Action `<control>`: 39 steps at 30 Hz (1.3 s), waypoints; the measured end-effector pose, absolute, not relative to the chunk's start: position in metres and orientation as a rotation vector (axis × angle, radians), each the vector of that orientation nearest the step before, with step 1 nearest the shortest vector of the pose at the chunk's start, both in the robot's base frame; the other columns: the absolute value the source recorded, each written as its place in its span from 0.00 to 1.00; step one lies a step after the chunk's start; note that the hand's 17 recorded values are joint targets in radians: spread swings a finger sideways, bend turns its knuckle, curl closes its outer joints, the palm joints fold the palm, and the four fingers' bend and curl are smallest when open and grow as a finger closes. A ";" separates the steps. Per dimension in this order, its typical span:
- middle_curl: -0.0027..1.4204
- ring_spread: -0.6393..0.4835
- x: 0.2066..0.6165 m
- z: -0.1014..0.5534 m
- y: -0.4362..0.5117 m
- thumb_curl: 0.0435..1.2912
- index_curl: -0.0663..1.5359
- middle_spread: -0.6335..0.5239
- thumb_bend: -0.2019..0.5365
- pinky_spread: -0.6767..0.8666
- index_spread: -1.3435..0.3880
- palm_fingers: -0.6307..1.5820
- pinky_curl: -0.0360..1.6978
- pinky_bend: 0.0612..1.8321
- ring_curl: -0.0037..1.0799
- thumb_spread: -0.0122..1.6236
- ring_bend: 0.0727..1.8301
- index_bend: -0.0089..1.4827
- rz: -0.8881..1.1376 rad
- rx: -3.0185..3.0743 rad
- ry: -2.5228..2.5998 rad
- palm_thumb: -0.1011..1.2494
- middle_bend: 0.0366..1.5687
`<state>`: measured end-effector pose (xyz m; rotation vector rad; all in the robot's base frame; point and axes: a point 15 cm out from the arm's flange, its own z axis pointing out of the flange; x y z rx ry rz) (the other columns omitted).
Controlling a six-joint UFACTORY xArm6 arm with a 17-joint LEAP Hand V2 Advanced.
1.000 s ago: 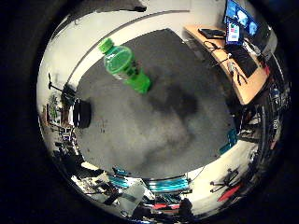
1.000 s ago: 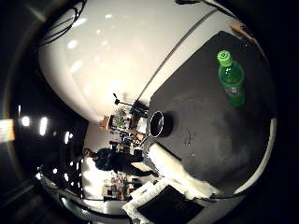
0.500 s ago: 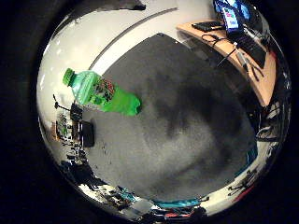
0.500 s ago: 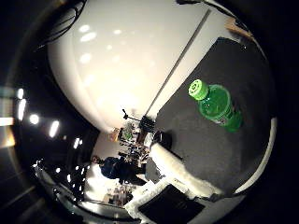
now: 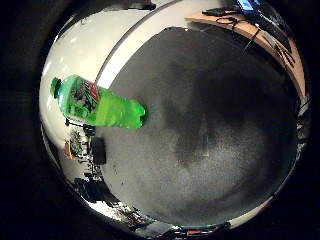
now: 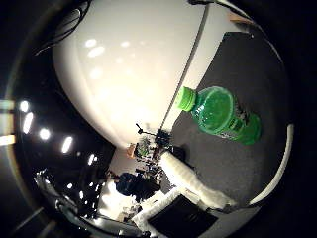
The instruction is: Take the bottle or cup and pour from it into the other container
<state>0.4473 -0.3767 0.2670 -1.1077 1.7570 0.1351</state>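
Note:
A green plastic bottle (image 5: 98,104) with a green screw cap (image 6: 185,98) stands upright on a dark grey table mat (image 5: 210,130). It carries a printed label around its middle and shows large in both palm views, so it is close to the palm. A black cup or container also shows near the mat's edge. Part of my hand shows in the thumb side view.
A wooden desk (image 5: 250,30) with a keyboard and a monitor stands beyond the far edge of the mat. A white wall (image 6: 138,64) rises behind the table. Dark room clutter, including a stand (image 6: 148,141), lies past the mat's edge near the bottle.
The whole picture has shifted in both views, so the camera has moved. The bottle now shows larger and nearer the palm than one second ago.

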 end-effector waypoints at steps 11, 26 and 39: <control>0.24 0.71 0.469 0.249 -0.359 0.22 0.22 0.67 0.24 0.68 0.70 0.33 0.05 0.37 0.24 0.65 0.19 0.11 0.191 -1.127 1.733 0.48 0.14; 0.25 0.70 0.491 0.247 -0.325 0.23 0.22 0.63 0.24 0.68 0.69 0.38 0.03 0.37 0.24 0.64 0.21 0.11 0.238 -1.201 1.701 0.49 0.16; 0.28 0.51 0.500 0.250 -0.306 0.27 0.22 0.48 0.25 0.52 0.64 0.60 0.01 0.51 0.30 0.64 0.44 0.12 0.244 -1.265 1.655 0.58 0.24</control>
